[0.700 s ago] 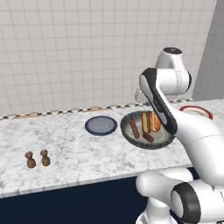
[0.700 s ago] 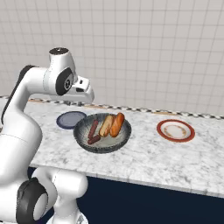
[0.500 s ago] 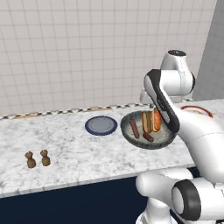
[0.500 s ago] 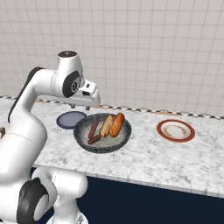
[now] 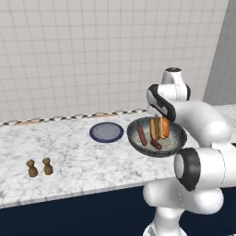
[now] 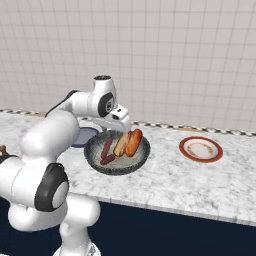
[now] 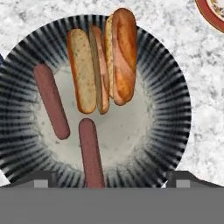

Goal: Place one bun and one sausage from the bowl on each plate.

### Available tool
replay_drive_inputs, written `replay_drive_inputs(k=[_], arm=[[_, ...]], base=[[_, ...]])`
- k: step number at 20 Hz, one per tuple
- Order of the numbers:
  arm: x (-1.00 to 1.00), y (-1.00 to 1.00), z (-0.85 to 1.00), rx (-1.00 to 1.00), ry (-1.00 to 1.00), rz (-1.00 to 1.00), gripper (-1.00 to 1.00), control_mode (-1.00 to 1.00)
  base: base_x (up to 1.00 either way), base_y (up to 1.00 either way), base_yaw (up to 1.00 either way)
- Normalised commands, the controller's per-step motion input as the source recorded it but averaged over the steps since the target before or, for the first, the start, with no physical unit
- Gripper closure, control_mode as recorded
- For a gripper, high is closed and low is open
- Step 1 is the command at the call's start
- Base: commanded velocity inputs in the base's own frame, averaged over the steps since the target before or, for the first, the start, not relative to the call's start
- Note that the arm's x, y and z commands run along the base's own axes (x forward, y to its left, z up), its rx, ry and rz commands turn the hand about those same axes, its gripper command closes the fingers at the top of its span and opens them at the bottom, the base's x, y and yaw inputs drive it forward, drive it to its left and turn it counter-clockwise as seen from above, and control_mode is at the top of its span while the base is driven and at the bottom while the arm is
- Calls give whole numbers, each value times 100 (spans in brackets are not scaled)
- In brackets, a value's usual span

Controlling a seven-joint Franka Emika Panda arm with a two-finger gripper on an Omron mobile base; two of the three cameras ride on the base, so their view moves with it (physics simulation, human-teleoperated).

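The bowl [image 7: 175, 109] is seen from directly above in the hand view, w/ two buns [image 7: 103, 65] lying side by side toward its far side and two sausages [image 7: 72, 127] on the paler inside, one near the left wall, one running down to the near rim. The bowl sits nearer the worktop's [image 5: 69, 152] back edge, roughly mid-length. The dark blue plate [image 5: 106, 132] lies just beside it on the left, nearer the back edge; the red-rimmed plate [image 6: 201, 149] is set well apart to the right, also nearer the back edge. Both plates are bare, so nothing has been served yet.

The gripper [image 6: 123, 126] is held over the bowl, pointed down; the camera is thus centred on the contents, prob. to line up a first pick. The fingertips [image 7: 41, 180] are barely visible at the view's bottom corners, wide apart w/ nothing btwn them, so the jaws are judged spread and empty.

Two small brown shakers [image 5: 39, 167] stand toward the worktop's front-left, out of the way.
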Motion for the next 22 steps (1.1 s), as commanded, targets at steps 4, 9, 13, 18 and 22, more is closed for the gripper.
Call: replay_drive_inputs(k=[4, 9, 13, 18, 22], arm=[[70, 8, -76, 2, 0, -22, -100, -100], [46, 8, -64, -6, -2, -16, -100, -100], [24, -4, -71, -11, -7, -7, -100, -100], [5, -24, -41, -4, -2, 1, -100, -100], [17, 5, -19, -6, -1, 2, -100, -100]], base=[[0, 0, 0], [0, 0, 0], [0, 0, 0], [0, 0, 0], [0, 0, 0]])
